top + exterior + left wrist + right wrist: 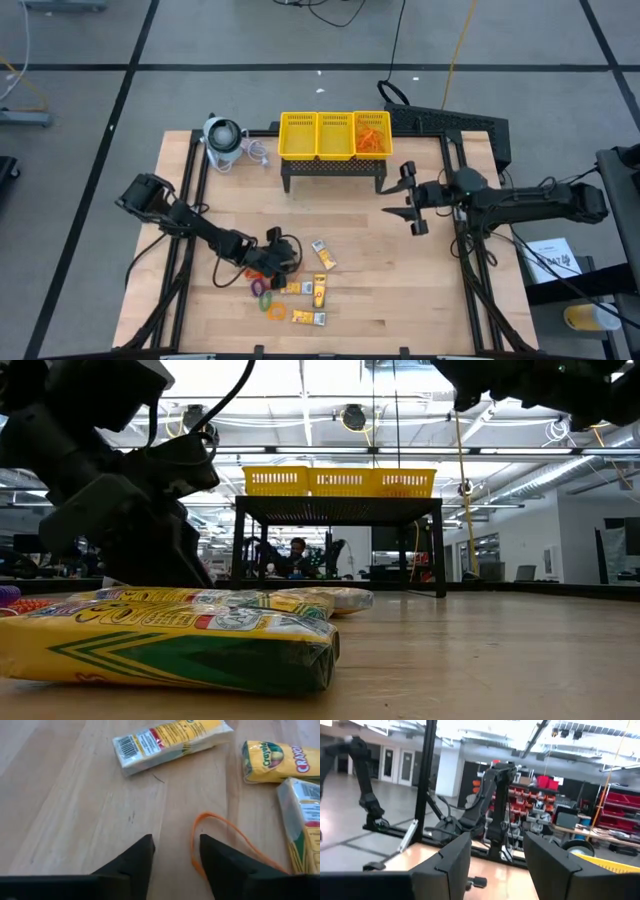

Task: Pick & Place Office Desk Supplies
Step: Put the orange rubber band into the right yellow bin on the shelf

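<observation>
Several small yellow crayon packets (320,290) lie flat on the table near its near edge, with coloured rings (264,291) and an orange loop (276,312) beside them. My left gripper (276,256) is low over this heap, open. In the left wrist view an orange rubber band (220,832) lies flat on the wood; one side of it runs between the fingers of my left gripper (176,857), close to one finger (225,865). Packets (170,742) (280,760) lie beyond. My right gripper (408,196) hangs open above the table's right half, in front of the basket.
A yellow mesh three-compartment basket (298,135) stands on a dark stand at the far edge; orange rubber bands (372,132) fill its right compartment. A grey-white round device with a cord (222,140) sits left of it. Bare wood lies between basket and heap.
</observation>
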Controlling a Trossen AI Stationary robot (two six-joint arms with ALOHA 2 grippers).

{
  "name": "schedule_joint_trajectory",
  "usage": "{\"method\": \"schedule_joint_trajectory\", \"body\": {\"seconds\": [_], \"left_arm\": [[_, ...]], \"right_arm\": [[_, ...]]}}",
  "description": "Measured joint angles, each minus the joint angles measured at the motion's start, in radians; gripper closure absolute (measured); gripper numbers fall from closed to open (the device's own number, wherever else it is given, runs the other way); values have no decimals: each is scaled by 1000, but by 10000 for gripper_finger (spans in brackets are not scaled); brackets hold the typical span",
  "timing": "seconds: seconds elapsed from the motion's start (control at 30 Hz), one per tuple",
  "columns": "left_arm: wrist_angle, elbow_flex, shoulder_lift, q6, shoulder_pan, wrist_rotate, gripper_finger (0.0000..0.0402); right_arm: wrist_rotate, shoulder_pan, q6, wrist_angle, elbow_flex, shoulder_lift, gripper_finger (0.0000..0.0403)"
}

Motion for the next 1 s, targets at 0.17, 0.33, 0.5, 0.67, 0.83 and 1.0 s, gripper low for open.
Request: {"method": "schedule_joint_trajectory", "body": {"seconds": [0.17, 0.33, 0.5, 0.67, 0.83, 1.0], "left_arm": [[-14, -1, -3, 1, 1, -5, 307], [-10, -1, -3, -1, 7, 11, 386], [3, -4, -4, -14, 11, 10, 394], [-11, -7, -75, 47, 19, -2, 397], [-47, 6, -200, 149, 44, -74, 398], [-38, 44, -291, 305, 74, -133, 398]], "right_arm": [[-3, 0, 33, 4, -7, -15, 232], [-3, 0, 48, 1, -7, -18, 232], [-4, 0, 48, -7, -7, -18, 232], [-4, 0, 49, -26, -7, -18, 232], [-4, 0, 68, -32, -7, -17, 232], [-4, 0, 74, -31, -7, -8, 232]]}}
